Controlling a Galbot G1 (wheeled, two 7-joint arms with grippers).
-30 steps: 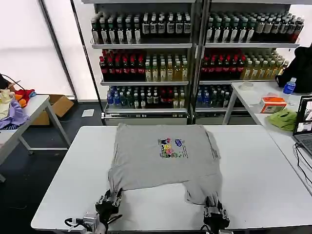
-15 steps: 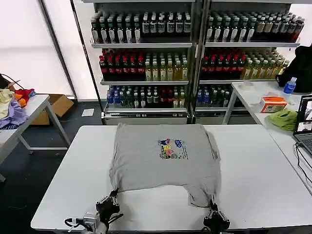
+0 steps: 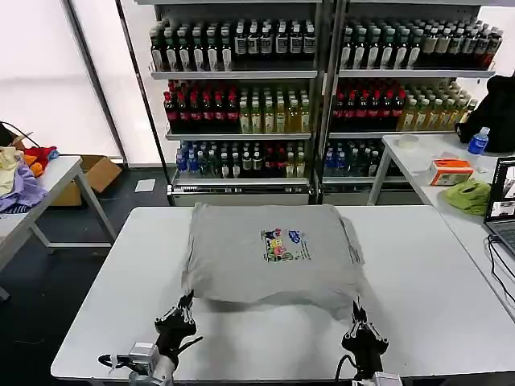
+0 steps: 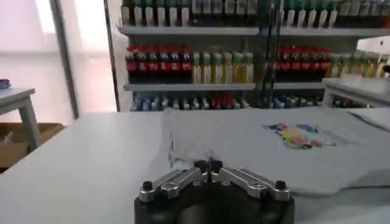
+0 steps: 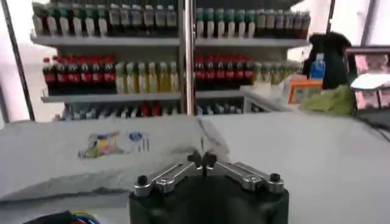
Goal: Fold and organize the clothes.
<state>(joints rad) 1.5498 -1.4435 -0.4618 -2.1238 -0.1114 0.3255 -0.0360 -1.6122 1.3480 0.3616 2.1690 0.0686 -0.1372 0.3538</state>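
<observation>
Shirt (image 3: 272,253) lies on the table (image 3: 434,281), near hem pinched by left pincer (image 3: 184,305) and right pincer (image 3: 356,313)

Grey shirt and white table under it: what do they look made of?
The grey shirt looks like soft matte knit fabric, probably cotton jersey: it drapes and creases at its near edge. The white table looks like smooth laminate or painted board with a faint sheen; exact material unclear.

Left gripper (image 3: 182,310) and right gripper (image 3: 360,320): black housings, silver linkage bars with black screws; black cabling trails below each.
</observation>
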